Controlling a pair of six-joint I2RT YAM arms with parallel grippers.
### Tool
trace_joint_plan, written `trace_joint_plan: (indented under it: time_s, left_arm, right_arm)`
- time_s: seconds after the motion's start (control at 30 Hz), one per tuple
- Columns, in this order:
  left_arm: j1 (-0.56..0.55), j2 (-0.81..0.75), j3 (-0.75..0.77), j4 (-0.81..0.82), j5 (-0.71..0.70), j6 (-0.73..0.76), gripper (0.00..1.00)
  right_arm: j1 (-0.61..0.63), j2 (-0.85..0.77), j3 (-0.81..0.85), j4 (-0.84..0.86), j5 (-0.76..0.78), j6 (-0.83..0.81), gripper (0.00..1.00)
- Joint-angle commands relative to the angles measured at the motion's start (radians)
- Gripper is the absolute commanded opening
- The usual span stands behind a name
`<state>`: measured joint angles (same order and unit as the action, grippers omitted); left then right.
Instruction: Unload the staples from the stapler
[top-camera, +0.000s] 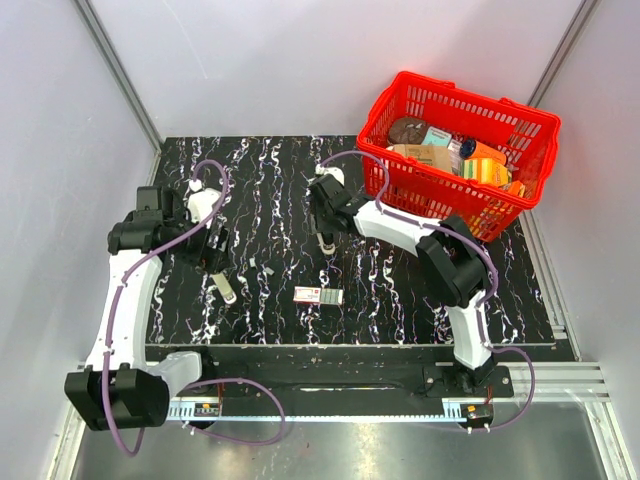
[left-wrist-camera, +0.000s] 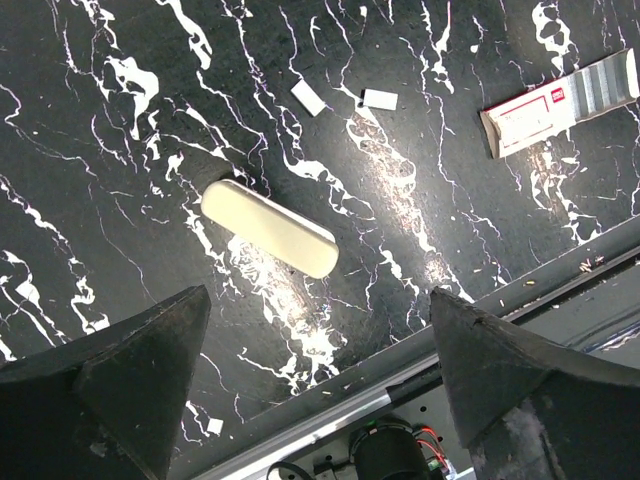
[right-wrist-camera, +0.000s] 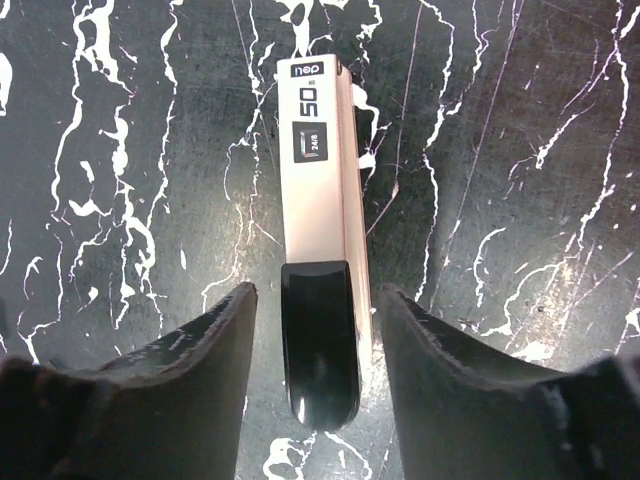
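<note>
The stapler (right-wrist-camera: 318, 170), pink-bodied with a black end, lies flat on the black marbled table (top-camera: 270, 180) near its middle. The right gripper (right-wrist-camera: 318, 290) hangs over it, jaws apart and straddling the black end, with a thin gap showing on either side. To the left, the left gripper (left-wrist-camera: 320, 300) hovers with its jaws spread wide and nothing between them. A cream oblong piece (left-wrist-camera: 268, 227) lies on the table just beyond its fingers (left-wrist-camera: 110, 390). Two small white scraps (left-wrist-camera: 307, 97) sit a little past that piece. A red-and-white staple box (left-wrist-camera: 560, 100), one end open, lies between the two arms, nearer the table's front edge than the stapler. A red basket (top-camera: 440, 195) filled with packaged groceries stands at the far right corner, close behind the right arm's forearm. Nothing lies between the right gripper and the stapler.
</note>
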<state>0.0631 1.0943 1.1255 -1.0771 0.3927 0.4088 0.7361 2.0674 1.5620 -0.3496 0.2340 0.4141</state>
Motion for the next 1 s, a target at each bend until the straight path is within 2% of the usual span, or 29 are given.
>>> trace_joint_plan:
  time_s: [0.0,0.07,0.27,0.43,0.53,0.7,0.97]
  left_arm:
    - [0.03,-0.037,0.045,0.012,-0.02,-0.031,0.98]
    - [0.041,-0.06,0.045,0.037,-0.035,-0.047,0.99]
    - [0.087,-0.122,0.051,0.085,-0.101,-0.084,0.99]
    - [0.115,-0.183,0.033,0.124,-0.176,-0.113,0.99]
    - [0.122,-0.198,0.02,0.134,-0.213,-0.119,0.99]
    - [0.129,-0.192,-0.012,0.141,-0.232,-0.122,0.99]
    - [0.13,-0.194,-0.053,0.172,-0.227,-0.125,0.99]
  right_arm:
    - [0.012,-0.101,-0.002,-0.015,0.034,0.037,0.64]
    - [0.028,-0.113,0.018,-0.055,0.076,0.04,0.7]
    - [0.173,-0.113,0.122,-0.14,0.278,0.02,0.74]
    - [0.281,0.012,0.3,-0.17,0.242,0.018,0.73]
    - [0.315,0.144,0.445,-0.219,0.215,0.034,0.71]
    - [0.358,0.296,0.596,-0.249,0.199,0.055,0.68]
    - [0.376,0.407,0.696,-0.267,0.205,0.081,0.67]
